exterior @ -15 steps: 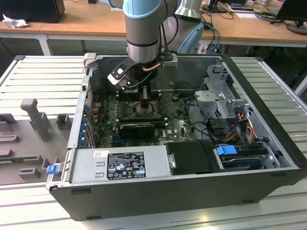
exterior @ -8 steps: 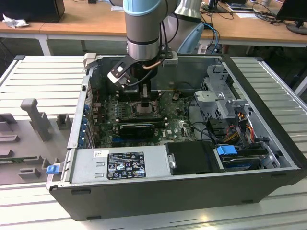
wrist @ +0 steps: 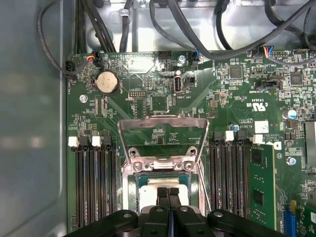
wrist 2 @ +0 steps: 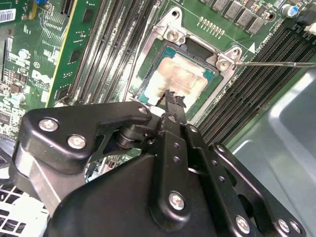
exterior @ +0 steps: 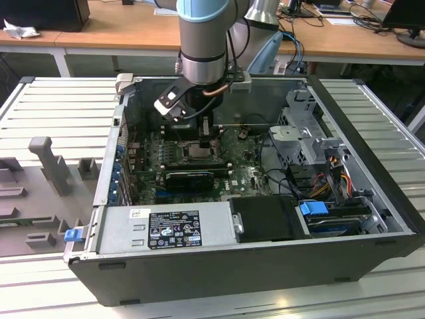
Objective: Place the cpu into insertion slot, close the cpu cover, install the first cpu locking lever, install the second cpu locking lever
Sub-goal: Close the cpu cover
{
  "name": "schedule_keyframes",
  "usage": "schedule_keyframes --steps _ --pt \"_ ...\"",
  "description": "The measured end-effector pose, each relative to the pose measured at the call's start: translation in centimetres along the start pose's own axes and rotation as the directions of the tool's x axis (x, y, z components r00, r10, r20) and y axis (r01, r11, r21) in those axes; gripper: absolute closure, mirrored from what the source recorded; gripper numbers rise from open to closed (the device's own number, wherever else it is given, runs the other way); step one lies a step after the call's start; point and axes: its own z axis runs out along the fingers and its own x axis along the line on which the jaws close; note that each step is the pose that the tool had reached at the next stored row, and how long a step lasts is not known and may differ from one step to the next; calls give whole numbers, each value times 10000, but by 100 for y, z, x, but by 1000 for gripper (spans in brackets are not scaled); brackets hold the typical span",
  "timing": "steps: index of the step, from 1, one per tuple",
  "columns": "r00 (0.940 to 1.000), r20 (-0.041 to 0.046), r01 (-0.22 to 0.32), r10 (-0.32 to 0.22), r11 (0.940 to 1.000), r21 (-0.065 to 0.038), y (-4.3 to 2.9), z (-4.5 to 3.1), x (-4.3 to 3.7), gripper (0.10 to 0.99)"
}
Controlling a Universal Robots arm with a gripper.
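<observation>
The arm (exterior: 206,33) stands nearly upright in the exterior view, its grey wrist (exterior: 202,66) pointing straight down. Below it hangs the black tool (wrist: 168,191), its two slim fingers (wrist 2: 175,111) pressed together tip to tip and gripping nothing. Black linkage bars (wrist: 118,219) spread out on either side behind the fingertips in both wrist views.
</observation>
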Motion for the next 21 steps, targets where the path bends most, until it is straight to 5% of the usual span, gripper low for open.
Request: schedule_keyframes --steps 9,18,19,21 --pt "10000 2 1 -1 10000 1 13 -11 1 980" --pt "10000 4 1 -1 10000 1 40 -423 4 980" --pt "10000 2 3 -3 10000 3 54 -424 5 980" --pt "10000 6 0 0 10000 36 216 -415 10 980"
